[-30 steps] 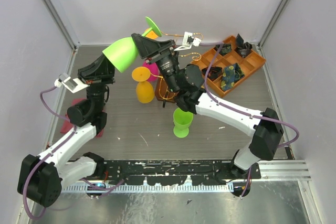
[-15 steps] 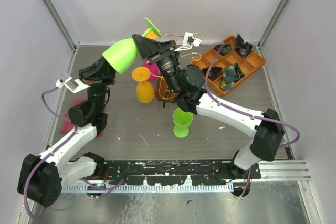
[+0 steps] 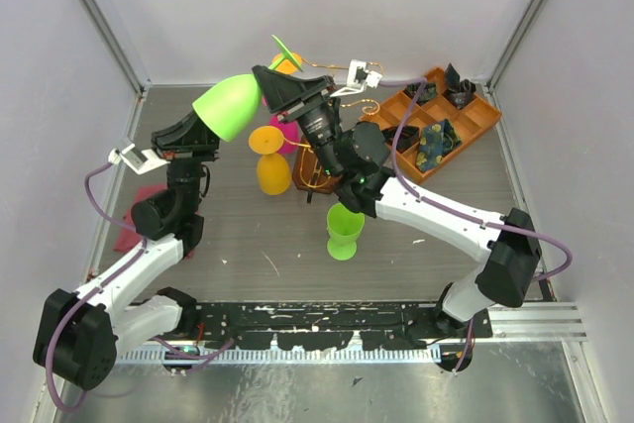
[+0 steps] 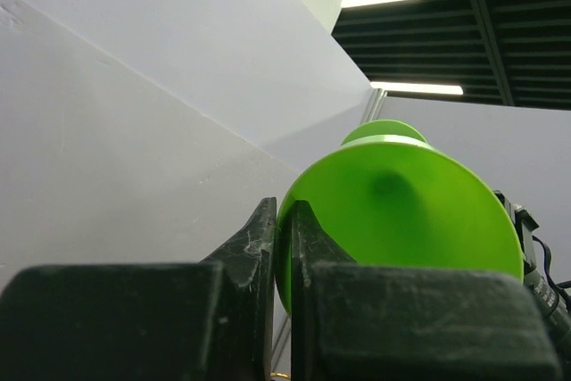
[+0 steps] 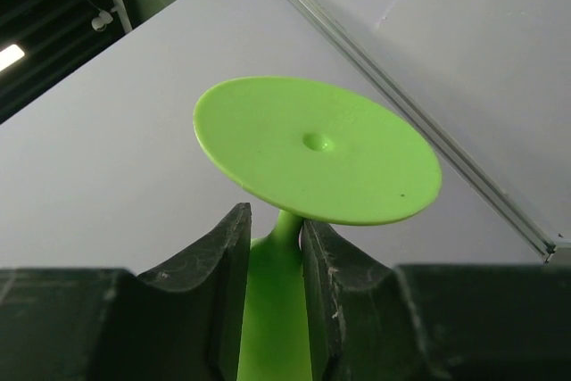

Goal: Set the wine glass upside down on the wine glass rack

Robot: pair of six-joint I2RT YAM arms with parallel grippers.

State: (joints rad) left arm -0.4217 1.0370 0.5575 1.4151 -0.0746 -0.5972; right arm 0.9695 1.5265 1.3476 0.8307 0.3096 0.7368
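Observation:
The lime green wine glass [image 3: 228,106] is held high above the table, lying on its side, its foot [image 3: 287,50] toward the back wall. My left gripper [image 3: 205,129] is shut on the bowl's rim, seen edge-on between the jaws in the left wrist view [image 4: 284,207]. My right gripper [image 3: 269,76] is shut on the stem just under the foot disc [image 5: 317,149]. The wine glass rack [image 3: 315,173], gold wire on a dark wooden base, stands below and to the right of the glass, mostly hidden by my right arm.
A yellow goblet [image 3: 270,160] and a pink one [image 3: 289,138] are beside the rack. A second green goblet [image 3: 345,232] stands upright on the table in front. The orange compartment tray [image 3: 474,124] is at the back right. A red cloth [image 3: 134,233] lies at the left.
The glass and both grippers have shifted only slightly; both grips are unchanged.

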